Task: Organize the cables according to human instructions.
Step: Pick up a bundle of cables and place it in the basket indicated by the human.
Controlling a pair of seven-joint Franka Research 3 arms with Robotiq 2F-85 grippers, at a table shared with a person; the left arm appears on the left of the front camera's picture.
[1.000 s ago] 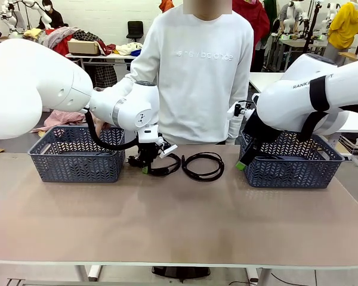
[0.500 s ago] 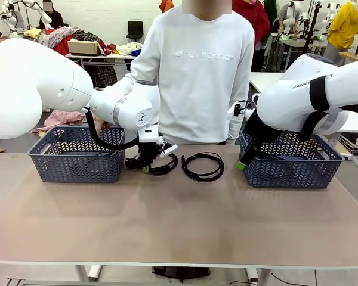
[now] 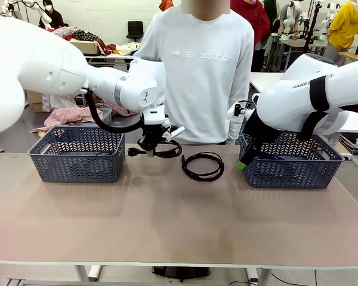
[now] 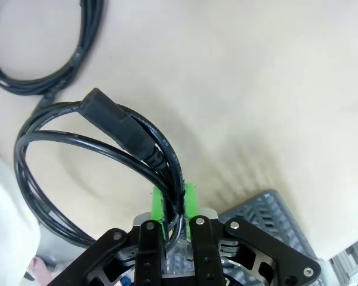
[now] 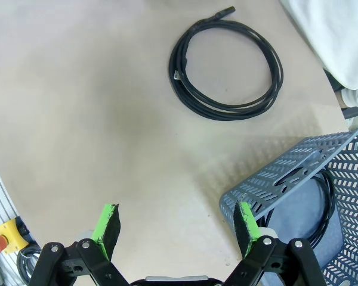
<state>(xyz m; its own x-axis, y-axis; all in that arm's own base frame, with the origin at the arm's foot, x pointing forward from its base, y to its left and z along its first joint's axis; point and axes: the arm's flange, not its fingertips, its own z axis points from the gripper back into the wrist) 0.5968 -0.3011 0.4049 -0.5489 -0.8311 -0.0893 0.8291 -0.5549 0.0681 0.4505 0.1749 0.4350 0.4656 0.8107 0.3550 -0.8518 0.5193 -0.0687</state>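
My left gripper (image 3: 150, 151) is shut on a coiled black cable (image 3: 168, 149) and holds it in the air above the table, between the left basket and the middle. In the left wrist view the green pads (image 4: 189, 201) pinch the coil's strands, and its plug (image 4: 116, 117) sticks out ahead. A second coiled cable (image 3: 203, 166) (image 5: 227, 68) lies flat on the table in front of the person. My right gripper (image 3: 241, 164) (image 5: 176, 226) hangs open beside the right basket's left wall, holding nothing. Another cable (image 5: 328, 196) lies inside that basket.
A grey lattice basket (image 3: 77, 156) stands at the back left and another (image 3: 292, 164) at the back right. A person in a white sweater (image 3: 200, 65) stands at the far edge, behind the cables. The table's near half (image 3: 179, 226) is bare.
My left gripper has risen off the table with the coiled cable in it and shifted slightly away. The right arm and the second cable have not moved.
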